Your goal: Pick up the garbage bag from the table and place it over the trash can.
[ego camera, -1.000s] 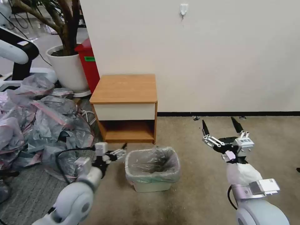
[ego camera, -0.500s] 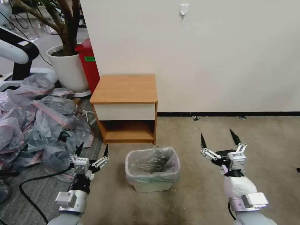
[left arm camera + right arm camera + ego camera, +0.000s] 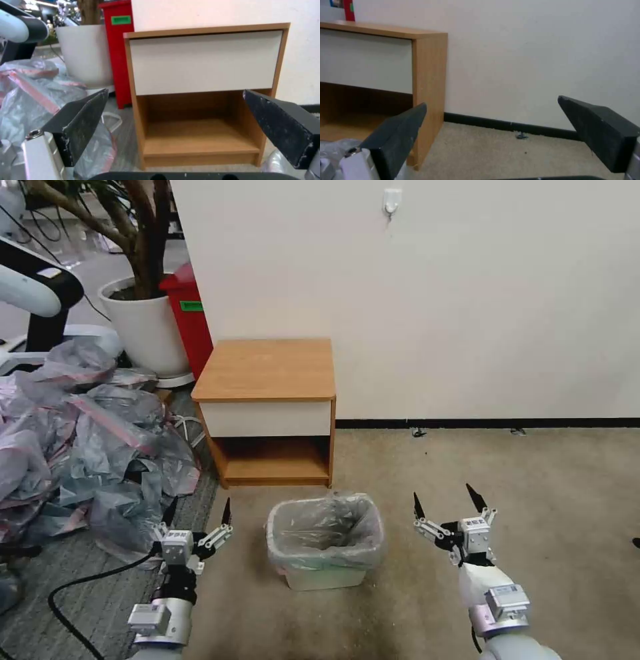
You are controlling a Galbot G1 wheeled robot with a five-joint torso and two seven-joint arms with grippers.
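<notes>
At roughly nine o'clock from the trash can, the heap of spare bags (image 3: 87, 447) spreads over the floor. The left gripper (image 3: 197, 513) hovers low at the can's eight o'clock, jaws spread wide and holding nothing; through its wrist view the nightstand (image 3: 203, 60) stands ahead. At centre, the trash can (image 3: 325, 573), a small cream bin with rounded corners, already wears the garbage bag (image 3: 327, 530): translucent grey film, crinkled, tucked inside and folded out over the rim, with the nightstand's top bare at twelve o'clock. The bag looks very light, limp and slippery, likely to tear or slide if tugged; any adjustment would best pinch the folded hem at a corner. At the can's three o'clock, the right gripper (image 3: 445, 503) hangs equally wide open and empty.
</notes>
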